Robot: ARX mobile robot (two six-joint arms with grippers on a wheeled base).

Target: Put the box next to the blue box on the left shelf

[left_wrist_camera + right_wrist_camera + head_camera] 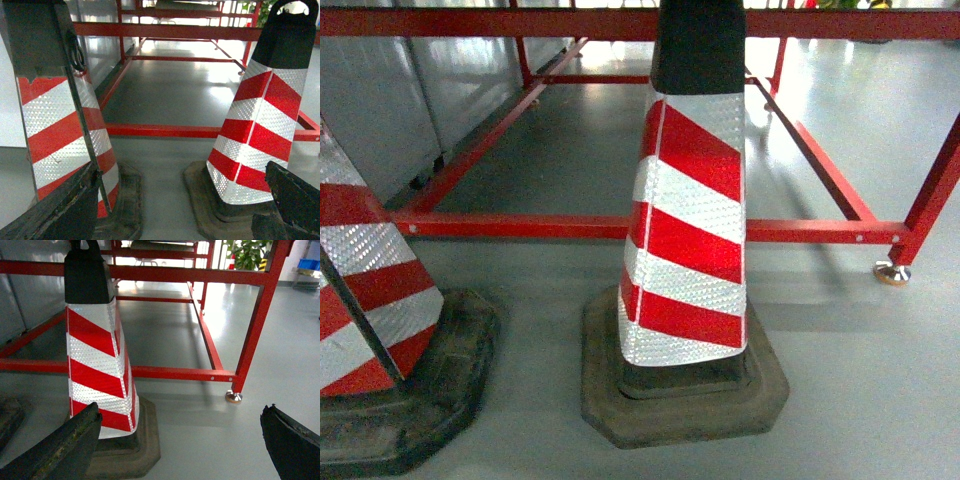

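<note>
The box and the left shelf are out of view in all three views. My left gripper (181, 172) is open and holds nothing. Its dark fingers (60, 210) frame the grey floor between two red-and-white striped traffic cones (260, 130). In the right wrist view my right gripper (180, 412) is open too, with bare floor between its fingers (292, 445) and one cone (97, 355) at its left. Neither gripper shows in the head view.
A red metal frame (570, 227) with low floor bars stands behind the cones (685, 220), its foot (233, 397) on the floor. A second cone (370, 300) stands at the left. Grey panels (390, 90) line the left side. Blue bins (306, 264) and a plant (246, 254) stand far back.
</note>
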